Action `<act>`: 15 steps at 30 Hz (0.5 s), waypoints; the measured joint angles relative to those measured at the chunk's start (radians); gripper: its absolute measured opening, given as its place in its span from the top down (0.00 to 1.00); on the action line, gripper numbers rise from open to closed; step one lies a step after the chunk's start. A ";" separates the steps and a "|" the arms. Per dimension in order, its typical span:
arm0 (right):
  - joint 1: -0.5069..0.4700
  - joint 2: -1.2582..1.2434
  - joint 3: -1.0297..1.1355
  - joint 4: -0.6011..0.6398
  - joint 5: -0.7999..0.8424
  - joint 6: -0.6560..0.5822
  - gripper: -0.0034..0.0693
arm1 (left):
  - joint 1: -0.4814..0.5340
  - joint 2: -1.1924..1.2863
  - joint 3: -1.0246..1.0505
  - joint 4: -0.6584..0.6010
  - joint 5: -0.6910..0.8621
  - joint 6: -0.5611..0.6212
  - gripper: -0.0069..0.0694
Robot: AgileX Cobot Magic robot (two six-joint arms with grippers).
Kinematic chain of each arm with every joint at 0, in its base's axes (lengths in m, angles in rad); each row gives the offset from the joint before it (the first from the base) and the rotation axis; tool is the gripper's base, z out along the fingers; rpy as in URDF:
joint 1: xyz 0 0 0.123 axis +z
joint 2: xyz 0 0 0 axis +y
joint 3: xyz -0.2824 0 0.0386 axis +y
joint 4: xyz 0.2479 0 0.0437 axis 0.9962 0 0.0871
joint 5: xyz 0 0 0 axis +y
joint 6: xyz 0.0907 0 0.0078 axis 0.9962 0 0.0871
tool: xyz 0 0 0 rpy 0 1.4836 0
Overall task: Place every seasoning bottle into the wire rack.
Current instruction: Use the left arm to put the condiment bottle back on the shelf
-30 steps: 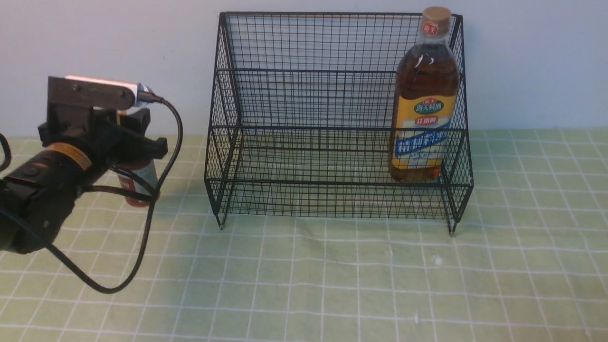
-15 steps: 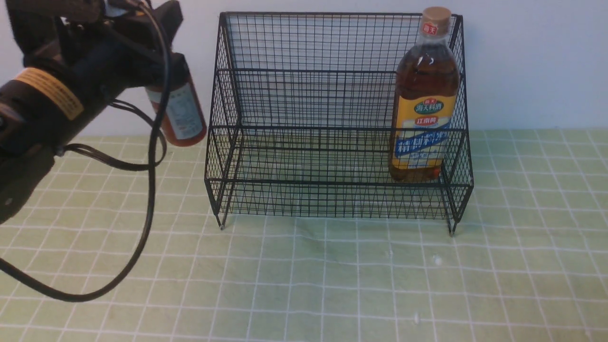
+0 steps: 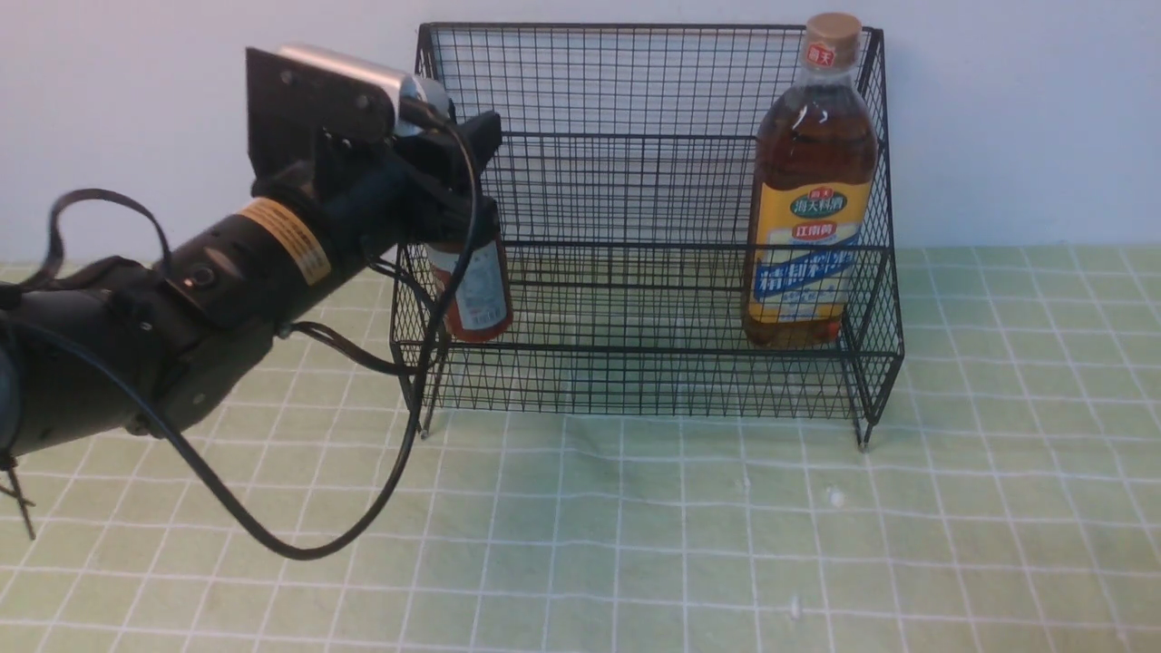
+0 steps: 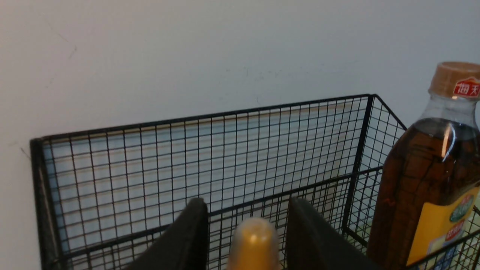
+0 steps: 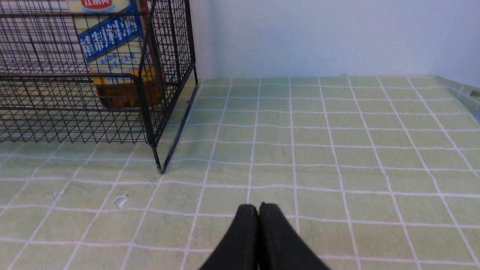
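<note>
Left gripper (image 3: 467,195) clamped on the small red-sauce bottle (image 3: 473,290), holding it by the upper part, bottle body hanging below the fingers with its white label facing forward. In the left wrist view, the yellow nozzle cap (image 4: 254,243) seen between the two dark fingers (image 4: 187,240), pointing up toward the camera. Bottle carried at the left end of the wire rack (image 3: 635,136), over the lower front tier, base just above the front rail; cannot tell whether the base touches the mesh. Slight tilt, bottom leaning toward the right. Left arm reaching in from the near left, black cable looping down over the green checked tablecloth (image 3: 635,544).

Tall brown-liquid bottle (image 3: 810,190) upright in the right end of the rack, on the lower tier, against the right side wall, tan cap (image 3: 833,38) rising just above the top edge of the back panel. Yellow-blue label facing forward. Well apart from the red-sauce bottle, with the bare middle of the rack between them.

Right gripper (image 5: 258,225) closed on nothing, fingers pressed together, low over the tablecloth to the right of the rack and nearer than it; visible only in the right wrist view. Rack standing on short legs against the pale wall (image 3: 998,118).
</note>
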 joint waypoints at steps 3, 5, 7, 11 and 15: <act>0.000 0.000 0.000 0.000 0.000 0.000 0.97 | 0.000 0.040 -0.001 0.000 -0.012 0.000 0.58; 0.000 0.000 0.000 0.000 0.000 0.000 0.97 | 0.000 0.075 -0.001 0.000 0.000 0.000 0.58; 0.000 0.000 0.000 0.000 0.000 0.000 0.97 | 0.000 0.089 -0.001 0.000 0.024 -0.001 0.58; 0.000 0.000 0.000 0.000 0.000 0.000 0.97 | 0.000 0.110 -0.001 0.000 0.077 -0.001 0.58; 0.000 0.000 0.000 0.000 0.000 0.000 0.97 | -0.001 0.112 -0.001 0.000 0.103 -0.001 0.57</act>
